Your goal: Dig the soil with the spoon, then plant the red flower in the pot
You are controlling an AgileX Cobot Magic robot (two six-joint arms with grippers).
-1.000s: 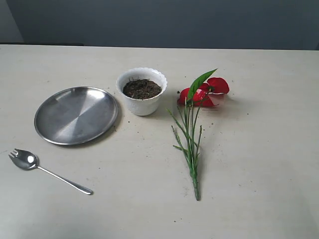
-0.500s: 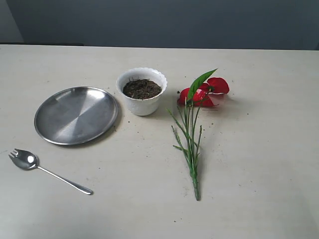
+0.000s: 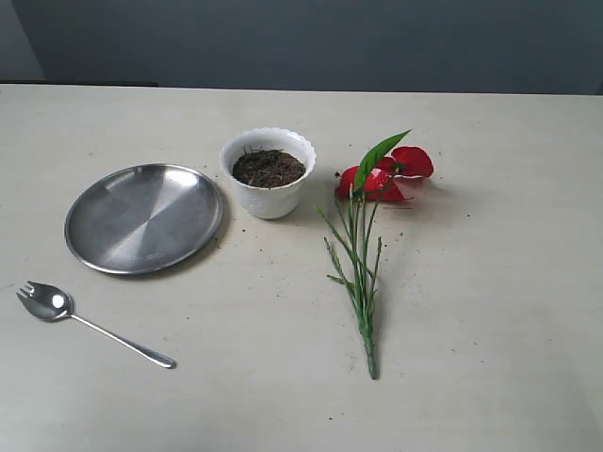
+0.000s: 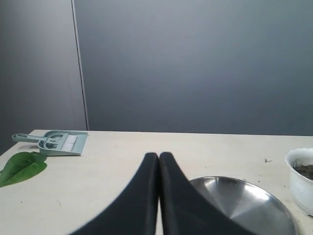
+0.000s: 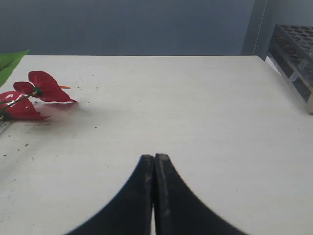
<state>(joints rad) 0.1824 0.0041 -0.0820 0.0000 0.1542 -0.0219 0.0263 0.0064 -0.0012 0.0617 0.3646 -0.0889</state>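
Steel plate [image 3: 143,217] just beside pot [image 3: 270,200], dustpan [image 4: 58,143] well apart, left gripper [image 4: 159,155], right gripper [image 5: 154,157] both closed, empty

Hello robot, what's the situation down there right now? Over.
Left gripper shut, empty; right gripper same. Small silver spoon untouched. Red artificial flower lies beside white scalloped pot of dark soil. Nothing in the way.

Open table [image 3: 490,282] around spoon [image 3: 94,325]; plate [image 3: 143,218] just beside pot [image 3: 270,201].

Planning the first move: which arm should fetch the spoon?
Probably the left. The spoon lies on that arm's side near the steel plate, which the left end effector faces; the right end effector faces the red flower.
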